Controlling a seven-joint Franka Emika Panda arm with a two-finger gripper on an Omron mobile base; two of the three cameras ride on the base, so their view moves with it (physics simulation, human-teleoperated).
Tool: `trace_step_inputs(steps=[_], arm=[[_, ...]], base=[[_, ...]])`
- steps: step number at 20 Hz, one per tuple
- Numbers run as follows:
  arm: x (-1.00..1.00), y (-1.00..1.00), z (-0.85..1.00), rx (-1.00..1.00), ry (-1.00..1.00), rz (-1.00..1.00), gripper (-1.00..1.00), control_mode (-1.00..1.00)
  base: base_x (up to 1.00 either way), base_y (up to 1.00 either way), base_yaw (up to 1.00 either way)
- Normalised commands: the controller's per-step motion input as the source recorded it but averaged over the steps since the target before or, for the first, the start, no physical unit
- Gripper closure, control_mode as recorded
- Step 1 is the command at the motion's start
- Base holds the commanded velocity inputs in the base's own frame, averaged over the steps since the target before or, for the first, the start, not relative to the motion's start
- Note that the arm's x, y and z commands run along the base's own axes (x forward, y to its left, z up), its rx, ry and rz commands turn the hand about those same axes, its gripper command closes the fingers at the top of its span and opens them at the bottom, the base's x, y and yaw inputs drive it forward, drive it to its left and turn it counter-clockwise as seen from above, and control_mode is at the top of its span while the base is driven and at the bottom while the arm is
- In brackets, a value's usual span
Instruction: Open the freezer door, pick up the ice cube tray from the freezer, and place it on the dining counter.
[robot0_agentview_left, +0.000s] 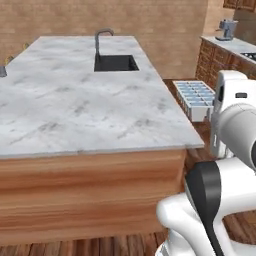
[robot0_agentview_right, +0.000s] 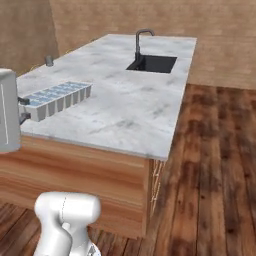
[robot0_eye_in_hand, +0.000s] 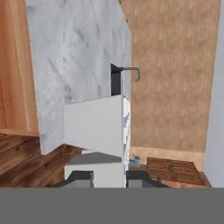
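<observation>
tool (robot0_eye_in_hand: 109, 175) clenched on ice cube tray (robot0_agentview_left: 196, 97) at its short end, held level beside the dining surface (robot0_agentview_left: 75, 95); judged light, rigid, slick plastic

Warm tan brick walls (robot0_agentview_right: 125, 15) close the room behind, running across the top of both base frames. Reddish wood plank flooring (robot0_agentview_right: 215, 165) fills the right side of the right base frame. At the upper right of the left base frame stand wooden cabinets (robot0_agentview_left: 212, 62) under a pale marble top, a grey appliance (robot0_agentview_left: 226, 29) on it.
</observation>
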Motion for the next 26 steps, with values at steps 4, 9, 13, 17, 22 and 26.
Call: trace_step_inputs(steps=[4, 9, 13, 17, 22, 26], arm=[[0.0, 0.0, 0.0, 0.0, 0.0, 0.0, 1.0, 1.0], [0.0, 0.0, 0.0, 0.0, 0.0, 0.0, 1.0, 1.0], [0.0, 0.0, 0.0, 0.0, 0.0, 0.0, 1.0, 1.0], [0.0, 0.0, 0.0, 0.0, 0.0, 0.0, 1.0, 1.0], [0.0, 0.0, 0.0, 0.0, 0.0, 0.0, 1.0, 1.0], [0.0, 0.0, 0.0, 0.0, 0.0, 0.0, 1.0, 1.0]], base=[[-0.24, 0.96, 0.83], [0.27, 1.0, 0.35], [0.64, 1.0, -0.06], [0.63, 1.0, -0.2], [0.53, 1.0, -0.42], [0.49, 1.0, -0.46]])
